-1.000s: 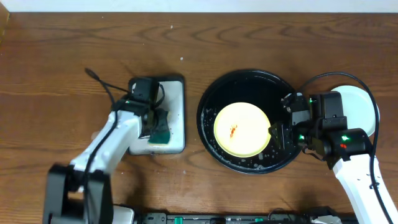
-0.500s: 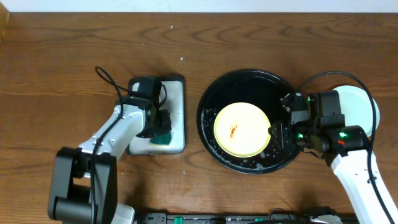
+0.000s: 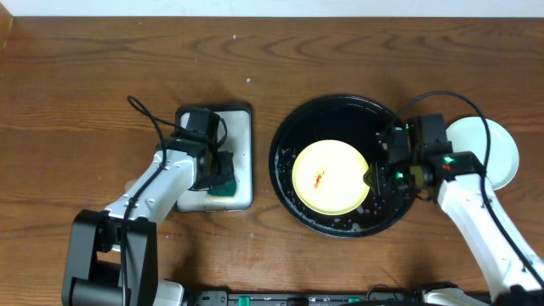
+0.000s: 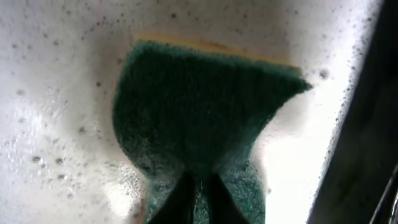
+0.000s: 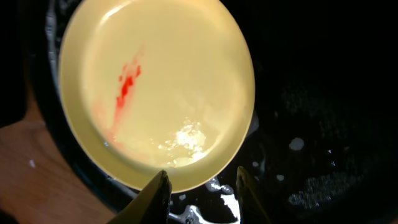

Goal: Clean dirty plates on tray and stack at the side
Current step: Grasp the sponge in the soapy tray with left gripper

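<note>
The pale yellow plate [image 3: 330, 177] lay flat in the middle of the black tray [image 3: 340, 103], with a red-orange smear left of its centre. The right gripper [image 5: 202, 188] hung low at the plate's right side with its fingers spread. In the right wrist view one fingertip [image 5: 157, 190] overlapped the plate's near rim and the other stood over the wet black tray floor just beside it. That put a short arc of rim in the gap between them, with nothing clamped. A pale mint plate [image 3: 501, 151] sat on the table [image 3: 102, 68] to the right of the tray, partly behind that arm. Well apart on the left, the left gripper [image 4: 200, 200] was pinched tight on the teal sponge [image 4: 199, 112], pressing it into the foam of the small grey-white tray [image 3: 244, 127].
</note>
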Available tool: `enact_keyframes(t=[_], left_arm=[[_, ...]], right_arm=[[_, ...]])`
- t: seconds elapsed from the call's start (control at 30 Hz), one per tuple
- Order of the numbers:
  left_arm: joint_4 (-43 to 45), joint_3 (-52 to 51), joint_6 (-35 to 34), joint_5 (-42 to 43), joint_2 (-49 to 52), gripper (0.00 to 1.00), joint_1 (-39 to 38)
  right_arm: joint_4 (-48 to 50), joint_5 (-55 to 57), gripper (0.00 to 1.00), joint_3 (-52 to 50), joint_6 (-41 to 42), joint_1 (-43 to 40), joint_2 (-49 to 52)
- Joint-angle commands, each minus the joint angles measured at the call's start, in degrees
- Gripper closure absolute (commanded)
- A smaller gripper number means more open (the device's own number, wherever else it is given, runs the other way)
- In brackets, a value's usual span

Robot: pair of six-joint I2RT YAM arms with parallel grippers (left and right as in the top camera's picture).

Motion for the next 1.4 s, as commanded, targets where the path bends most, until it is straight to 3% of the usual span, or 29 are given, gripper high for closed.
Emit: enact_keyframes(t=[0.0, 0.27, 0.47, 0.53, 0.6, 0.7, 0.83, 0.9, 0.97, 1.37], left_arm=[[-1.14, 0.0, 3.78, 0.5, 0.48, 0.92, -0.02], [-13.92, 10.56, 5.14, 0.33, -4.02, 0.93, -0.22], [-15.5, 10.4, 5.44, 0.33, -5.68, 0.93, -0.31], [-14.75, 8.81, 5.4, 0.31, -5.22, 0.58, -0.31], [-12.22, 6.62, 4.96, 0.33, -4.09, 0.48, -0.31], [-6.69, 2.91, 3.69, 0.33, -1.6, 0.46, -0.31], [-3.13, 0.79, 2.82, 0.35, 2.34, 0.47, -0.31], [-2.51, 0.79, 2.82, 0.39, 4.24, 0.61, -0.31], [-2.64, 0.79, 2.89, 0.35, 5.18, 0.92, -0.31], [-15.67, 13.2, 3.13, 1.6, -4.92, 0.93, -2.4]], right_arm=[[0.7, 0.33, 0.67, 0.31, 0.66, 0.7, 2.29], [2.62, 0.33, 0.68, 0.31, 0.68, 0.68, 5.77], [2.58, 0.33, 0.68, 0.28, 0.66, 0.7, 5.79], [2.4, 0.33, 0.68, 0.28, 0.66, 0.7, 5.79], [2.4, 0.33, 0.67, 0.28, 0.68, 0.7, 5.79], [2.6, 0.33, 0.66, 0.28, 0.66, 0.7, 5.79], [2.69, 0.37, 0.64, 0.26, 0.66, 0.7, 5.79], [2.67, 1.4, 0.64, 0.26, 0.66, 0.7, 5.79], [2.67, 2.89, 0.64, 0.26, 0.68, 0.68, 5.79], [8.09, 4.44, 0.67, 0.24, 0.68, 0.68, 8.74]])
